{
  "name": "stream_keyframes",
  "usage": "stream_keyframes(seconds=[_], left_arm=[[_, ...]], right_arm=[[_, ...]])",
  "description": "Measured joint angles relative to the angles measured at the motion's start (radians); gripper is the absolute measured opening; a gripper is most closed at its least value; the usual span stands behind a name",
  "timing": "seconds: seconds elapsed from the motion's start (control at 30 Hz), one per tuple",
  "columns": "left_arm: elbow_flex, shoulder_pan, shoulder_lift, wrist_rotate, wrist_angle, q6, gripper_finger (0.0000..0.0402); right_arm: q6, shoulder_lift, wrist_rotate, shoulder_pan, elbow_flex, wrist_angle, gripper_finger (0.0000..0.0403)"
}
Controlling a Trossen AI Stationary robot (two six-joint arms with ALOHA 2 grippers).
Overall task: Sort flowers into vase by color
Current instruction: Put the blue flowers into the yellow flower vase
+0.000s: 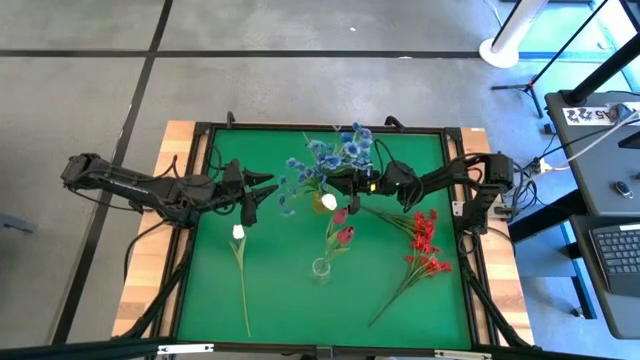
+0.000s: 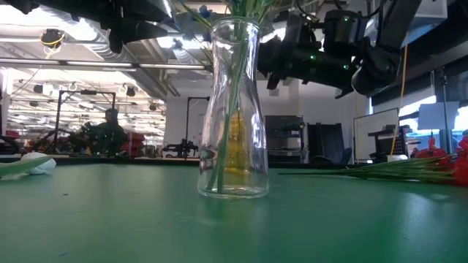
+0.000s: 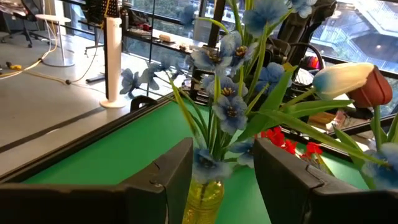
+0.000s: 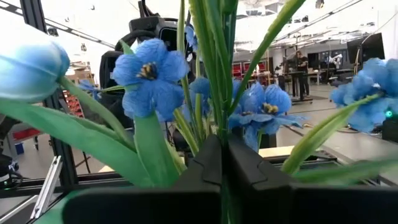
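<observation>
Right gripper [image 4: 222,163]: pressed together on the blue flowers' [image 1: 325,157] stems above the yellow vase [image 1: 320,201].
Left gripper [image 3: 221,177]: spread, near that vase.
Bench [image 1: 215,300]: white flower [image 1: 239,232], red flowers [image 1: 425,240].

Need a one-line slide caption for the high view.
Right gripper holds blue flowers over the yellow vase; left gripper waits beside it.

Green bench [image 1: 270,300]. Blue sprays [image 1: 325,160] w/ green stems, yellow vase [image 3: 205,198], clear vase [image 2: 232,109], white bud [image 1: 238,232], red sprays [image 1: 425,240], dark fingers [image 3: 161,180].
</observation>
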Motion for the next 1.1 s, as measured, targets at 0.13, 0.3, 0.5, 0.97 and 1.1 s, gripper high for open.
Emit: stream_keyframes(seconds=[0.13, 0.3, 0.5, 0.97, 1.1], left_arm=[[0.0, 0.0, 0.0, 0.0, 0.0, -0.002, 0.0163], [0.0, 0.0, 0.0, 0.0, -0.001, -0.018, 0.0163], [0.0, 0.0, 0.0, 0.0, -0.025, -0.027, 0.0163], [0.0, 0.0, 0.0, 0.0, -0.023, -0.027, 0.0163], [0.0, 0.0, 0.0, 0.0, -0.023, -0.027, 0.0163]], right_arm=[[-0.009, -0.008, 0.0, 0.0, 0.0, 0.003, 0.0], [-0.033, -0.039, 0.002, 0.0, 0.005, -0.002, 0.0], [-0.082, -0.08, 0.012, -0.001, 0.005, -0.101, 0.0], [-0.133, -0.084, 0.046, 0.0, 0.005, -0.256, 0.0], [-0.139, -0.084, 0.048, 0.0, 0.005, -0.336, 0.0001]])
